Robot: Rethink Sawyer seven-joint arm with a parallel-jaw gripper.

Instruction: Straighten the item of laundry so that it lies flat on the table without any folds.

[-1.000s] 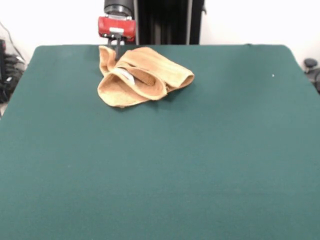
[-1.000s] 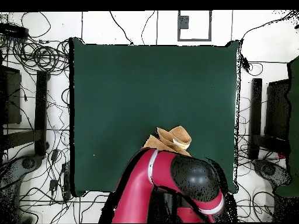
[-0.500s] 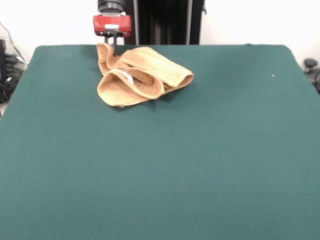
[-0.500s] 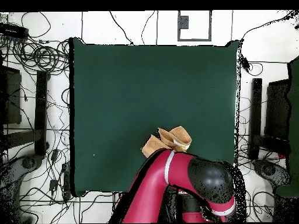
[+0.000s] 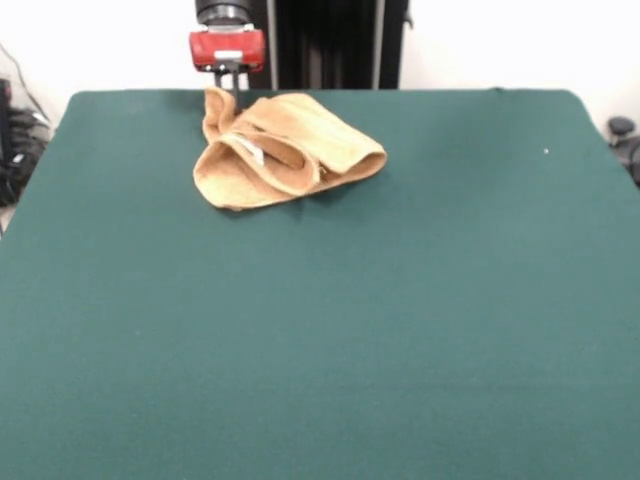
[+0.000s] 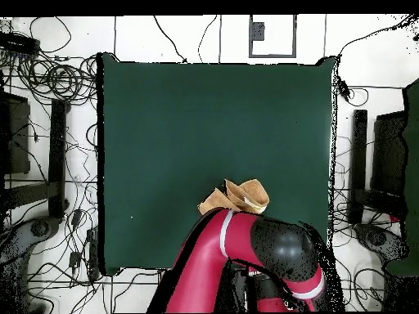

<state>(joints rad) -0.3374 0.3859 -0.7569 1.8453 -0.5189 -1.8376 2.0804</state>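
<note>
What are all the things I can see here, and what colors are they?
Towel: one, orange-tan, crumpled and folded over itself, on the table's far side near the robot in the front view.
Table: one, dark green, filling most of the front view.
Cables: many, black, tangled on the floor beside the table in the overhead view.
Arm: one, red and black, hiding part of the towel in the overhead view.
Gripper: one, red with dark fingers, at the towel's far raised corner in the front view; open or shut cannot be told.
</note>
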